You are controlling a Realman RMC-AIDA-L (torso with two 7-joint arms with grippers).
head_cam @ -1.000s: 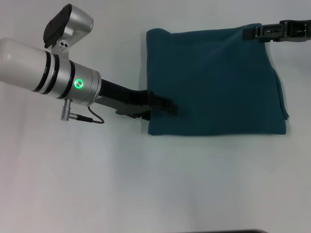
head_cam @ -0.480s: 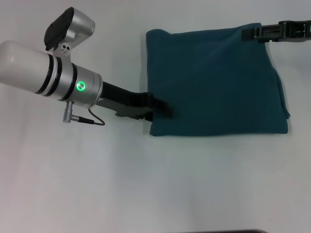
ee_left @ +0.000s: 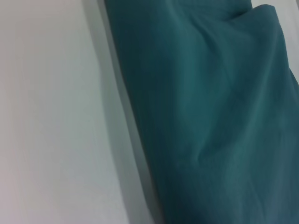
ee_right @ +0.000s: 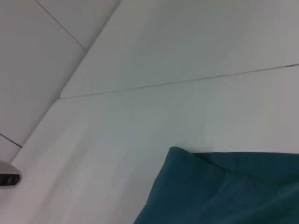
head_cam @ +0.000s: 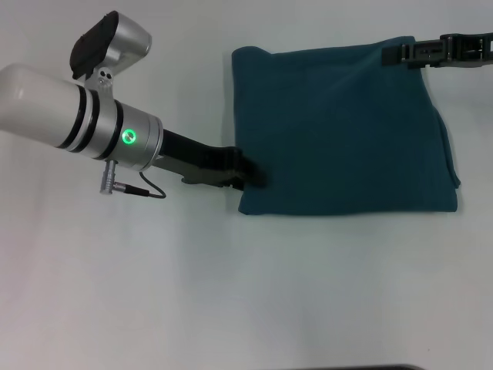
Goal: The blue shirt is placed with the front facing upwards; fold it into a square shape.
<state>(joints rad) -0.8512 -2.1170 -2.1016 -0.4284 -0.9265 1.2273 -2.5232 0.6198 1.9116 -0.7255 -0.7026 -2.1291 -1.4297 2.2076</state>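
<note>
Two robot arms reach in over a white table [head_cam: 246, 293], and one blue shirt [head_cam: 343, 131] lies on it. The shirt is already folded into a thick, nearly square pad with its plain side up. No letters show on it.

The left gripper [head_cam: 250, 176] is the nearer one. It sits at the shirt's near left corner, touching the cloth right at the edge. Its dark tip lies low against the table. I cannot tell if its fingers are wide, narrow or pinching the cloth, because the tip is too dark to make out. From this gripper, the shirt spreads away to the right and toward the far side. The left wrist view shows the shirt's folded edge [ee_left: 201, 116] lying on the table with soft wrinkles in it.

The right gripper [head_cam: 400, 52] is farther off, at the shirt's far right corner. Its black tip lies over the top edge of the cloth. I cannot tell how its fingers stand either. From it, the shirt spreads to the left and toward the near side.
</note>
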